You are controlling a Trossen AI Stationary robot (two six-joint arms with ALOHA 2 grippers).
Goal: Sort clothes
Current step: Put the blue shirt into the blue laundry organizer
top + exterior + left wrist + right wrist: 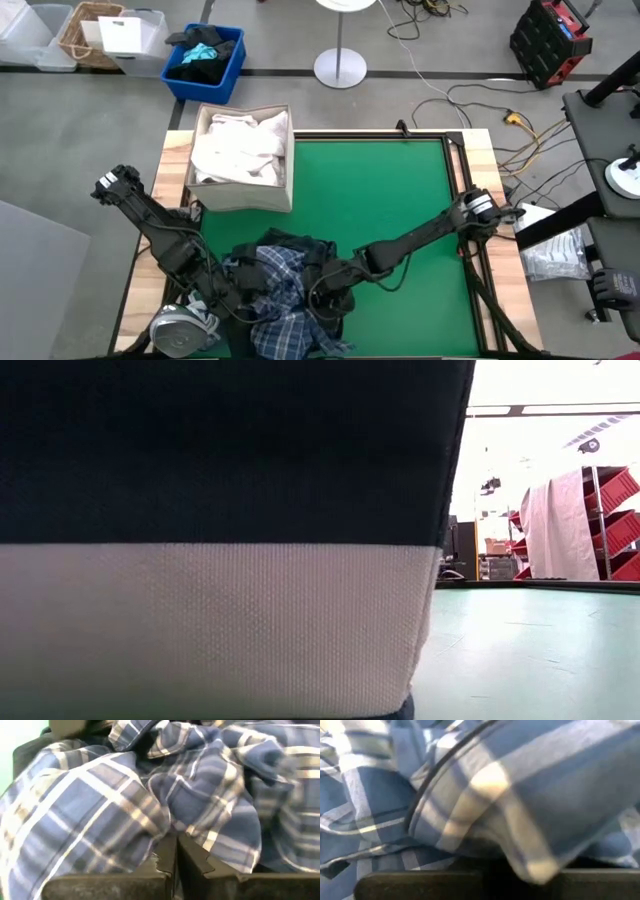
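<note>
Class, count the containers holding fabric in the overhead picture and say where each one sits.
2. A beige box of white clothes stands on the table's far left part; a blue bin with dark fabric sits on the floor beyond the table. More may be hidden.

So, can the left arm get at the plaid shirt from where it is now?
Probably yes. The left gripper is shut and already against the plaid shirt, whose folds lie right at its fingertips with nothing between. The right gripper works the same pile from the other side.
</note>
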